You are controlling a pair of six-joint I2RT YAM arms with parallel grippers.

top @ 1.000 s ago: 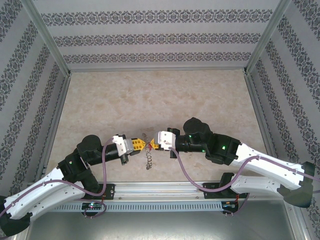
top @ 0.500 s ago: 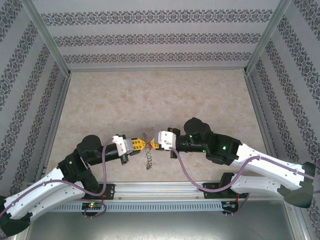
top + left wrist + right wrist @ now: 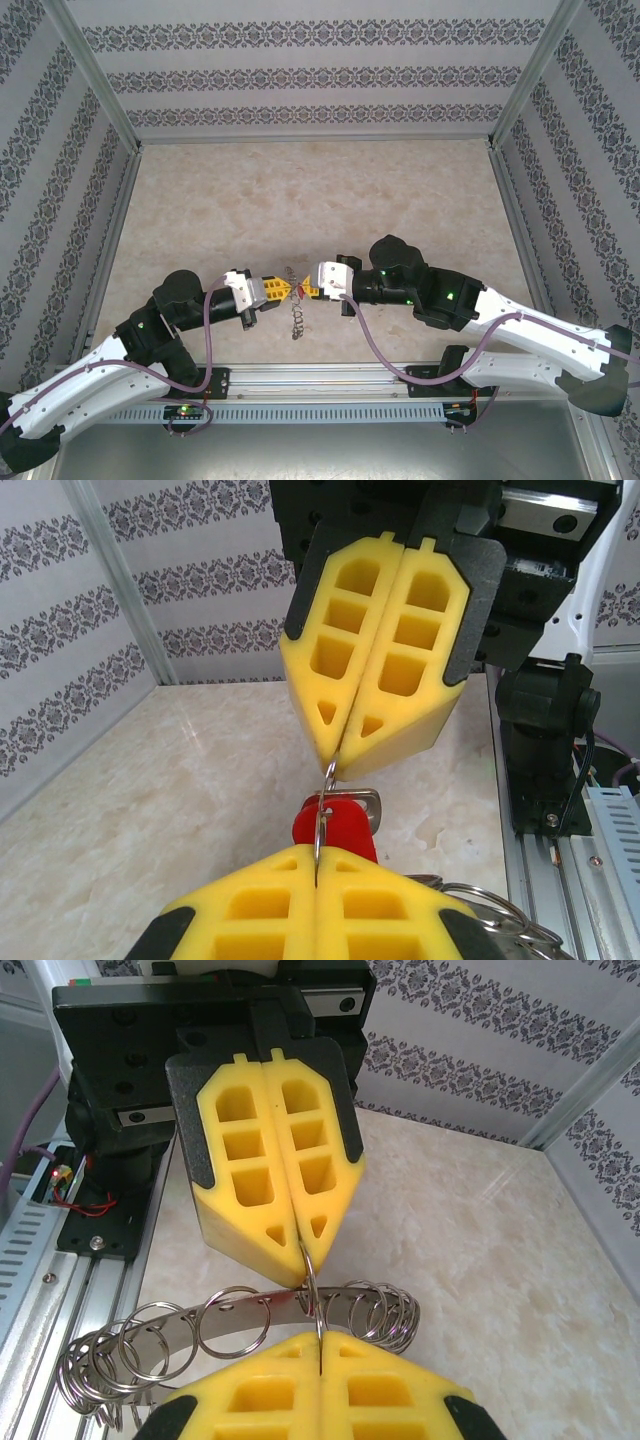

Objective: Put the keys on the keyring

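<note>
While bare table (image 3: 300, 190) spreads wide beyond the keyring (image 3: 297, 318) and the rail (image 3: 330, 378) runs near it, left gripper (image 3: 288, 290) and right gripper (image 3: 304, 293), tip to tip above, both clench one thin wire loop (image 3: 311, 1285) of it; one red key (image 3: 335, 830) hangs just beside.

Lower centre of the left wrist view, the red key (image 3: 345, 835) sits half hidden behind the yellow fingers (image 3: 250, 910); the keyring (image 3: 490, 910) is cut by the bottom right edge. From above we can make out both.
</note>
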